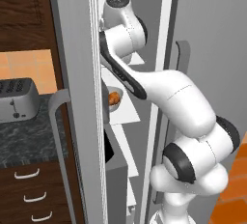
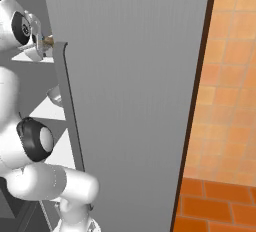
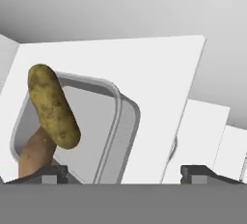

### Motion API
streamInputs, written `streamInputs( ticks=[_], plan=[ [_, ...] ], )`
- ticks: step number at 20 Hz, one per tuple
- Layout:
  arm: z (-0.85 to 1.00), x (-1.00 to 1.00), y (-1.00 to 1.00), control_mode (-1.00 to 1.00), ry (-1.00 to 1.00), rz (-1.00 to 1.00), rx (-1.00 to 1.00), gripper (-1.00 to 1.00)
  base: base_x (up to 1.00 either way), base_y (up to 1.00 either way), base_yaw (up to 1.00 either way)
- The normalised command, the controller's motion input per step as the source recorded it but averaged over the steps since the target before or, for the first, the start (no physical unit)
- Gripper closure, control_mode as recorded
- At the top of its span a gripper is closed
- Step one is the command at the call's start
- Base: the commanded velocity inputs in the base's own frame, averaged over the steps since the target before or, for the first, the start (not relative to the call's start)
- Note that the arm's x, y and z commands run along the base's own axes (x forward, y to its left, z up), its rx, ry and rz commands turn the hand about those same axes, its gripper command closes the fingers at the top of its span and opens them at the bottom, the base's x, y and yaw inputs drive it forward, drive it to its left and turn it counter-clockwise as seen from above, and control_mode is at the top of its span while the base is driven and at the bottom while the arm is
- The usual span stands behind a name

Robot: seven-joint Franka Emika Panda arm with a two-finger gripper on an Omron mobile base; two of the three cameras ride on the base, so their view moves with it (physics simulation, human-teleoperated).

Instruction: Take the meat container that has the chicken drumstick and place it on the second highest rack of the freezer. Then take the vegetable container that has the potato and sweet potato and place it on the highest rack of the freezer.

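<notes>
The freezer (image 1: 159, 49) stands open, its grey door (image 2: 135, 101) swung wide, and the white arm (image 1: 178, 102) reaches deep between its racks. The step in hand looks like the last one: the vegetable container (image 3: 96, 126) sits flat on a white rack (image 3: 159, 83), toward that rack's left edge, with one potato (image 3: 52, 106) and one sweet potato (image 3: 34, 155) leaning in it. Whether this is the topmost rack I cannot say for certain, though the arm works at the upper shelves.

The gripper (image 3: 123, 172) has its jaws spread wide and clasps nothing; one tip stands by the container's near edge, the other well off to the side over bare rack. The next move calls for drawing straight back without clipping the rim.

A lower rack carries one bowl-like container (image 1: 115, 100) with something orange-brown inside, likely the drumstick. One toaster (image 1: 17, 100) sits on the counter.
</notes>
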Motion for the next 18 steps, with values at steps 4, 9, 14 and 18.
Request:
streamInputs(
  ticks=[4, 9, 14, 18],
  plan=[
    [0.36, -1.00, -0.55, -1.00, -0.25, 0.00, 0.09, -1.00, 0.00, 0.00, 0.00],
    [0.10, -1.00, -0.68, -1.00, -0.03, 0.00, 0.16, -1.00, 0.00, 0.00, 0.00],
    [-0.01, -1.00, -0.25, -1.00, 0.00, 0.00, 0.09, -1.00, 0.00, 0.00, 0.00],
    [-0.08, -1.00, -0.13, -1.00, 0.06, 0.00, 0.02, -1.00, 0.00, 0.00, 0.00]
  ],
)
